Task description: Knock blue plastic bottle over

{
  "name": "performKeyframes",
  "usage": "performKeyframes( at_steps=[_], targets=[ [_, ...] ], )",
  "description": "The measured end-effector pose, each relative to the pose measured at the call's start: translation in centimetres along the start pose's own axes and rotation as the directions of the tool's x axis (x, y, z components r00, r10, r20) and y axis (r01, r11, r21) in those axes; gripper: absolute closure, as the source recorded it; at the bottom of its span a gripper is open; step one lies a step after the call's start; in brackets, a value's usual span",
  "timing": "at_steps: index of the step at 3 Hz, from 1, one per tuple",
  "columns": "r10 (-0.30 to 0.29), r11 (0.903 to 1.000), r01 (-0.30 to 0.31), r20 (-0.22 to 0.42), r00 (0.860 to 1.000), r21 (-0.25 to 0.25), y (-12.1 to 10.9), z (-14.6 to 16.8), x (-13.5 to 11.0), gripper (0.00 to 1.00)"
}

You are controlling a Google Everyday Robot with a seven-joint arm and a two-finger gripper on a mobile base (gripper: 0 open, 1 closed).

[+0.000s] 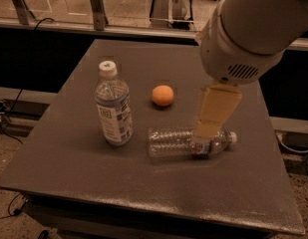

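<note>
Blue plastic bottle point(112, 106) upright, end effector point(208, 129) rightward, apart

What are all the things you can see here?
blue plastic bottle: 1, clear with white cap and blue-white label, standing upright at the left.
ribbed bottle: 1, clear with red-green label, lying on its side right of the upright one.
orange: 1, orange, behind the lying bottle, in the middle.
table: 1, dark grey, under all three.
arm: 1, white, upper right.
pincer: 1, cream, hanging from the arm over the lying bottle's label end.
</note>
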State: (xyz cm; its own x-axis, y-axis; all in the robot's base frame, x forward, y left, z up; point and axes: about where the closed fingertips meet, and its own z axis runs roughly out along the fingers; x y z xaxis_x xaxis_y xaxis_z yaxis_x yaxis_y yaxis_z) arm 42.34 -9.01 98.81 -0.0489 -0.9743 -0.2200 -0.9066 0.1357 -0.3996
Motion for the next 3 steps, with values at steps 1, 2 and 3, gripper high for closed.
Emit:
performKeyframes(
  at_steps=[1,2,3],
  targets=[
    [-0.016,0.9981,0.014,0.028,0.999,0.059,-0.7,-1.0,-1.4,0.0],
    [-0.011,0.9996,0.007,0.112,0.994,0.029,-1.7,-1.0,-0.6,0.0],
    [-0.01,0.9984,0.027,0.328,0.945,-0.049,-4.3,0.7,-3.7,0.0]
  ],
)
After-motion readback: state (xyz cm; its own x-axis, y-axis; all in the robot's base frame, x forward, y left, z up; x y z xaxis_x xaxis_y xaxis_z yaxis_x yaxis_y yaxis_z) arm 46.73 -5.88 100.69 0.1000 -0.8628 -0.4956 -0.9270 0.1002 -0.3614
